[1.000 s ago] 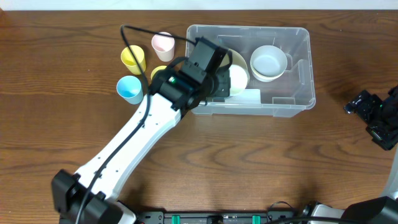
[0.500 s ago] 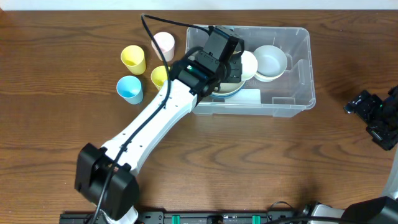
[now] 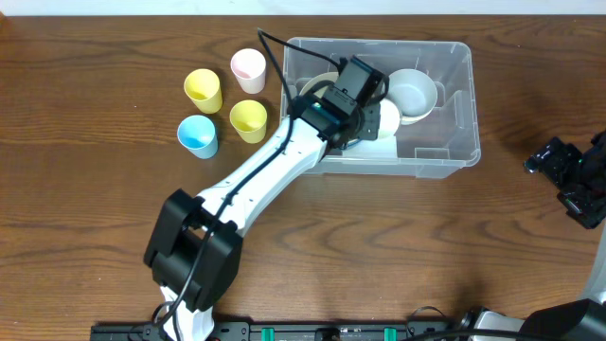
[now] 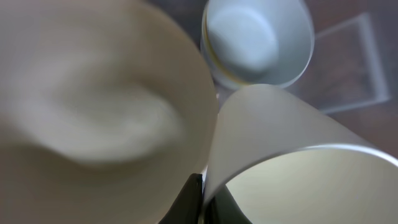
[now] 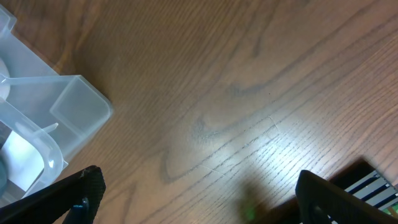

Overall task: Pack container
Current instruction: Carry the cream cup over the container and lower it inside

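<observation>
Currently the large clear, colourless plastic rectangular container (image 3: 443,153) sits on the brown wooden counter (image 3: 379,256), at about 1 o'clock from the counter's centre. Its long sides run from 9 to 3 o'clock.

Contents:
- A nested stack of round white bowls (image 3: 411,93) stands at 2 o'clock inside the container.
- A larger cream round bowl (image 4: 93,112) lies toward the 9 o'clock end. It is mostly hidden under the left arm (image 3: 275,166) from overhead and blurred in the wrist view.
- A whitish label (image 3: 381,147) shows near the 6 o'clock wall.

The left claw (image 4: 203,202) is inside the container near its middle. Its fingers are pinched tight on the rim of an off-white round bowl (image 4: 292,143). This bowl hangs tilted, just beside the white stack at the stack's 8 o'clock. Whether it touches the container floor cannot be told.

Four plastic cups stand on the counter at 9 o'clock of the container, near its wall: a pink cup (image 3: 248,66), a yellow cup (image 3: 203,90), a second yellow cup (image 3: 248,120) and a blue cup (image 3: 197,135).

The right claw (image 3: 566,175) rests at 4 o'clock, well apart from the container. Its jaws are wide and hold nothing.

Assessment: packing appears partly complete. Several bowls are inside and the gripped bowl is not yet released. The four cups, if they belong to the load, are left to pack.
</observation>
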You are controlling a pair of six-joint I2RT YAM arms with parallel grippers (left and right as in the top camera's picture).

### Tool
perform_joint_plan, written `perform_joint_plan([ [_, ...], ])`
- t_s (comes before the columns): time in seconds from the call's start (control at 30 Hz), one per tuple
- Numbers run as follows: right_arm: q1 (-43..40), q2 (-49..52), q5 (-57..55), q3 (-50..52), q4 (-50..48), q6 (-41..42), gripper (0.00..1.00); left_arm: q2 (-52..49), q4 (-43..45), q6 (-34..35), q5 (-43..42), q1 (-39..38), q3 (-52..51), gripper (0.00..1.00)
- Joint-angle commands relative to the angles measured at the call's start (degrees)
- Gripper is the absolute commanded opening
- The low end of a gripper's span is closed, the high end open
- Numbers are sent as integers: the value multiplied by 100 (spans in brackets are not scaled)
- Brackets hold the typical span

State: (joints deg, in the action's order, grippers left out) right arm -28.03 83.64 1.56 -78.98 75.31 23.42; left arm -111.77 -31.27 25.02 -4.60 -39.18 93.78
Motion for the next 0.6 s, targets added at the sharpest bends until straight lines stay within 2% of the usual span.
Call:
perform_joint_plan([
  [0.0, -31, -4, 0, 4, -11, -76, 99, -57, -129, -98, 31, -2, 138, 6],
  [0.43, -31, -4, -2, 4, -11, -76, 99, -55, -872, -140, 42, 0, 138, 6],
  [0.57, -31, -4, -2, 4, -11, -76, 99, -55, -1027, -138, 472, 0, 138, 6],
])
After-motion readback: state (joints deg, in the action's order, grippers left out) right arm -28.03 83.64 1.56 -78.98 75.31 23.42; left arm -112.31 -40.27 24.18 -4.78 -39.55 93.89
